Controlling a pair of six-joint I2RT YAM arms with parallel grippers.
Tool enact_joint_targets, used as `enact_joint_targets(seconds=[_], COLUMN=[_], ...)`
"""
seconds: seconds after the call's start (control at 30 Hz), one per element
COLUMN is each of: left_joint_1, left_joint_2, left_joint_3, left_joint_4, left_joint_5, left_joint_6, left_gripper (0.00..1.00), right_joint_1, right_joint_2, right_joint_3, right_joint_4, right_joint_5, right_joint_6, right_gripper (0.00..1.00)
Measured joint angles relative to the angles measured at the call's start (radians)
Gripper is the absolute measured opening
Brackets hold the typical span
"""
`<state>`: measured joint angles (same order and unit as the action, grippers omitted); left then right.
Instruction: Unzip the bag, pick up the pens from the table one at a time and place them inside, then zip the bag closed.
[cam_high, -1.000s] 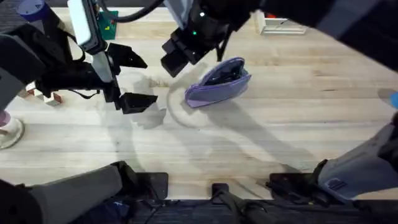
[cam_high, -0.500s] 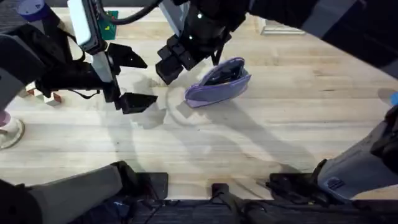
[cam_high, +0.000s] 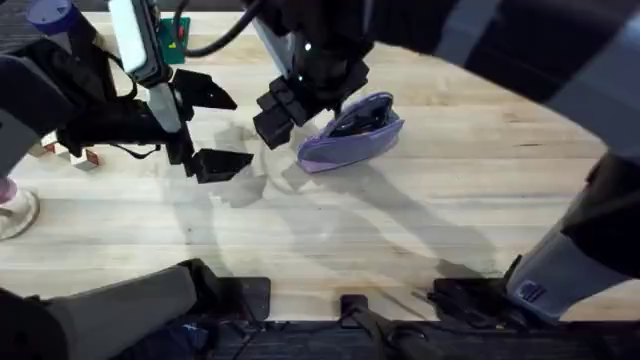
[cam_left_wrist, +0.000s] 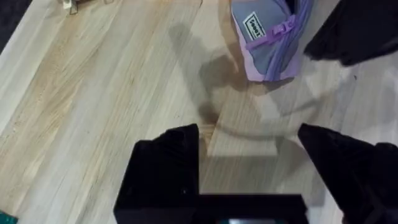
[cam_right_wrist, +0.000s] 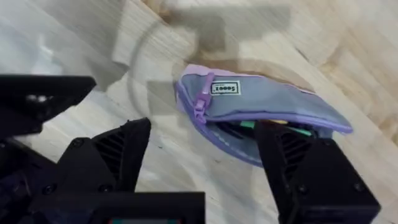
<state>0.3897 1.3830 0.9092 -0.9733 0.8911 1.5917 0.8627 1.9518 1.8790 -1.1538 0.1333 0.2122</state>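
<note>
Looking at your overhead view, the lavender pencil pouch (cam_high: 352, 132) lies on the wooden surface (cam_high: 420, 220) toward the far middle, zipper partly undone, with green and dark pens (cam_right_wrist: 273, 127) peeking out of the gap. Your right end effector (cam_high: 285, 105) hangs just beside the pouch's near end, fingers spread wide, gripping nothing. Your left end effector (cam_high: 205, 125) sits off to the left, fingers apart too, empty.

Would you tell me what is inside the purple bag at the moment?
Through the bag's open zipper, something green and dark shapes show inside; the fabric covers the rest, so I cannot tell which pens these are, or whether both are in.
</note>
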Motion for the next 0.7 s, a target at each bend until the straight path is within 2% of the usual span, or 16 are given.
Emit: enact_joint_targets(seconds=[0.5, 0.7], left_joint_1=[0.000, 0.000], left_joint_2=[0.000, 0.000], left_joint_3=[0.000, 0.000], left_joint_4=[0.000, 0.000], left_joint_5=[0.000, 0.000], left_joint_6=[0.000, 0.000], left_gripper=[0.994, 0.994], right_joint_1=[0.000, 0.000], right_joint_2=[0.091, 0.119], right_joint_3=[0.001, 0.001], right_joint_4=[0.007, 0.001], right_joint_5=[-0.045, -0.044], right_joint_6=[0.020, 0.020], right_gripper=[0.953, 0.897])
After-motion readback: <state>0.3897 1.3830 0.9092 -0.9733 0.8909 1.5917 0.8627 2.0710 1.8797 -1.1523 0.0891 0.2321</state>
